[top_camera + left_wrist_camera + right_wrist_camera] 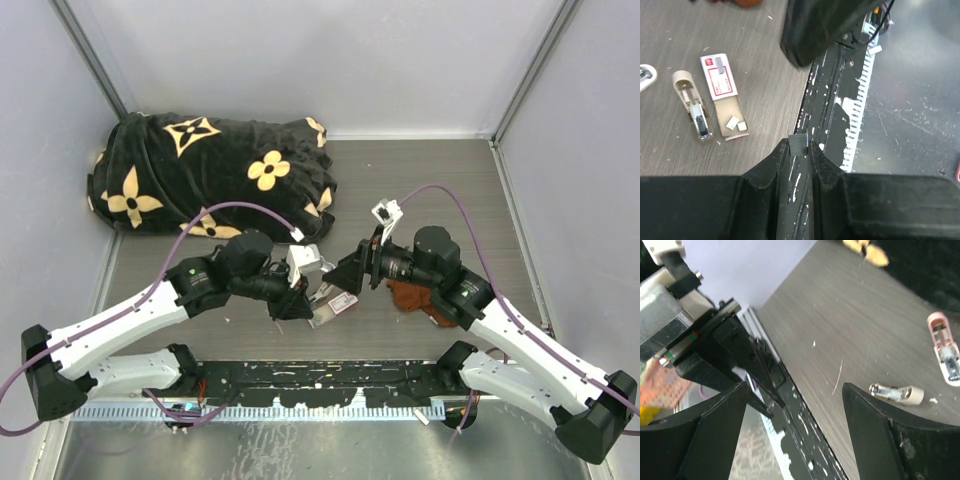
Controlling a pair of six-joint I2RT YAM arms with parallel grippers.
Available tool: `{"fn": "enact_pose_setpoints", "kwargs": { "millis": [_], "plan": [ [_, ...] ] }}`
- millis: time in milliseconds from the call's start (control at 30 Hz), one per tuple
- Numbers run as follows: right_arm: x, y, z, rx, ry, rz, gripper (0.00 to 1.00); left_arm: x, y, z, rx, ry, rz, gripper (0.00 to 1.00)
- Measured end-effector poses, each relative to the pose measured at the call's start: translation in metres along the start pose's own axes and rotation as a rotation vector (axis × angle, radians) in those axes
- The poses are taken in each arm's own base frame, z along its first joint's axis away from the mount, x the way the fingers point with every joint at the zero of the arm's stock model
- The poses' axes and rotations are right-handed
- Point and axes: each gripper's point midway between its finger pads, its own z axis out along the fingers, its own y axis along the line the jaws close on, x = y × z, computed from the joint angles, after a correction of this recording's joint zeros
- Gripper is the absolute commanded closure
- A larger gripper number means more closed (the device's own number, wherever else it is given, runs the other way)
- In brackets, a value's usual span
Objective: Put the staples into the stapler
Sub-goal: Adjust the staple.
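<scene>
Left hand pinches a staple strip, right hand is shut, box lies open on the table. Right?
No: the right hand is open, empty, per the right wrist view. The left hand does pinch the staple strip, and the box lies open on the table.

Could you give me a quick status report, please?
Left pincer shut on staples. Right pincer open, empty. Stapler lies loose, ungripped. Nothing seen in the way.

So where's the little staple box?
In the left wrist view, the staple box lies on the table, upper left, just right of the stapler, its tray slid out.
</scene>
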Motion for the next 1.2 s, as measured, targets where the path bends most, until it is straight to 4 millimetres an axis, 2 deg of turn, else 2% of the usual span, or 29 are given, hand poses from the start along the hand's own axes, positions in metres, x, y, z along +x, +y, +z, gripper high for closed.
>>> {"fn": "enact_pose_setpoints", "kwargs": {
  "millis": [167, 333, 567, 733, 967, 1200],
  "plan": [
    [0.036, 0.01, -0.016, -0.124, 0.112, -0.117, 0.25, 0.009, -0.012, 0.014, 0.068, 0.06, 0.066, 0.99],
    [0.064, 0.027, -0.031, -0.309, 0.149, -0.211, 0.27, 0.013, -0.026, 0.017, 0.139, 0.078, 0.081, 1.0],
    [0.088, 0.043, -0.025, -0.451, 0.21, -0.331, 0.31, 0.016, -0.037, 0.018, 0.187, 0.086, 0.106, 1.0],
    [0.106, 0.055, -0.021, -0.518, 0.235, -0.435, 0.38, 0.017, -0.042, 0.018, 0.201, 0.09, 0.123, 1.0],
    [0.109, 0.049, -0.013, -0.498, 0.232, -0.497, 0.41, 0.018, -0.045, 0.016, 0.207, 0.091, 0.128, 1.0],
    [0.107, 0.046, -0.01, -0.481, 0.217, -0.521, 0.56, 0.018, -0.049, 0.016, 0.217, 0.088, 0.14, 1.0]
  ]
}}
